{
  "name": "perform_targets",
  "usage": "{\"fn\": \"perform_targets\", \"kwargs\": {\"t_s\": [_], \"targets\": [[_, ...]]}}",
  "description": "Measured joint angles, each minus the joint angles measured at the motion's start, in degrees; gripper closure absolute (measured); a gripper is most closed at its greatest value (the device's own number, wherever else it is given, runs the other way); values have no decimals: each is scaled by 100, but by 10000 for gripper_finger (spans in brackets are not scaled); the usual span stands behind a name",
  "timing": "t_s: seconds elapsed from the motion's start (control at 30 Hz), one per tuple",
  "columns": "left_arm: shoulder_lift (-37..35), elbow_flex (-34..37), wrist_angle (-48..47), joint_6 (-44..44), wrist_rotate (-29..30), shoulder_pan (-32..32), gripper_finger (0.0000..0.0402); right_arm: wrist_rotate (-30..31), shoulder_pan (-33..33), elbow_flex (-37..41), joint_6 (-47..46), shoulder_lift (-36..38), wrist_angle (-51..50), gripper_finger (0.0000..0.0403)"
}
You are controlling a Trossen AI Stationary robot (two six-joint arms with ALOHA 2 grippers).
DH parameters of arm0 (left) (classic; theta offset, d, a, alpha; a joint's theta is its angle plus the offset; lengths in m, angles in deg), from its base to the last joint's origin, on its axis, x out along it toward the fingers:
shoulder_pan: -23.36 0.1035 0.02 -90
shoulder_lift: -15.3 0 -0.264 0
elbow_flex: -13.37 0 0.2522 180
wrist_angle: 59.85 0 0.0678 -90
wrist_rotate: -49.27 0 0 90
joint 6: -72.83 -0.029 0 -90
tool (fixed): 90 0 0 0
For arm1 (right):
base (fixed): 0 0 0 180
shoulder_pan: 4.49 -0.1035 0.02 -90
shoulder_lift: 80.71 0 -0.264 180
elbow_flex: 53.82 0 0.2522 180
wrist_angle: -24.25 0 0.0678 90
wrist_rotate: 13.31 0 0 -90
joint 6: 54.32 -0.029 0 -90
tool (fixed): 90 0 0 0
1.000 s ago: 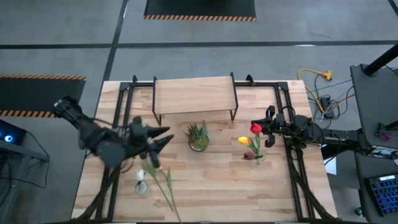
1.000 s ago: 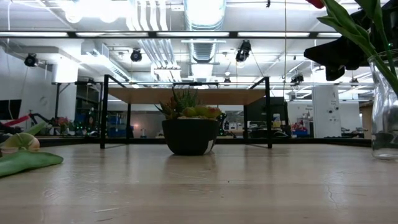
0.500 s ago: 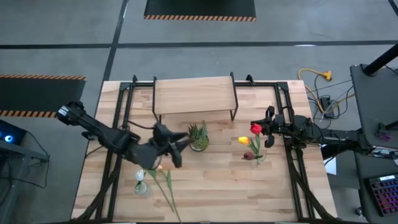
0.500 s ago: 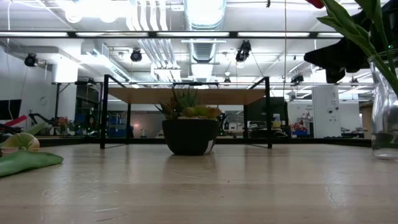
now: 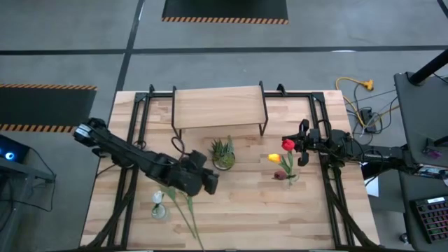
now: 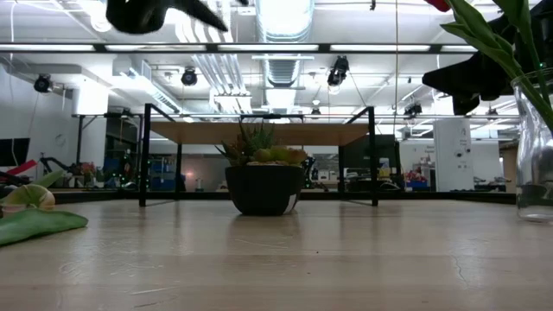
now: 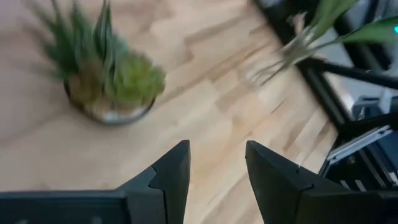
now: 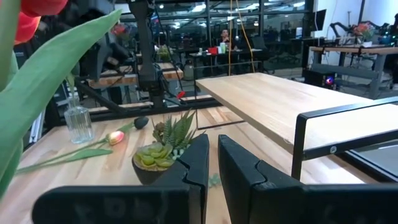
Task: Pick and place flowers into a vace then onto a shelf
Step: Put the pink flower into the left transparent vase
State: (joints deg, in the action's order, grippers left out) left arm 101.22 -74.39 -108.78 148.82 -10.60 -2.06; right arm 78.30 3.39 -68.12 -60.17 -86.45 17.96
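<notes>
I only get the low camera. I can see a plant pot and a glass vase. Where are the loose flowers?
Observer: From above, a red flower, a yellow flower and a dark flower sit together by the right gripper.
Operator: What is in the vase?
Observer: A white flower shows at the top of the vase.
Operator: Is the left gripper holding one?
Observer: No. The left gripper is open and empty, above the table near the potted plant.
</notes>
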Motion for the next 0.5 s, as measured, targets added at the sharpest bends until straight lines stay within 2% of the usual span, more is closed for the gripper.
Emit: {"fn": "perform_targets", "kwargs": {"t_s": [0.5], "targets": [[942, 4, -336, 1267, -1592, 150, 263, 2, 2, 0, 7, 0, 4, 374]]}}
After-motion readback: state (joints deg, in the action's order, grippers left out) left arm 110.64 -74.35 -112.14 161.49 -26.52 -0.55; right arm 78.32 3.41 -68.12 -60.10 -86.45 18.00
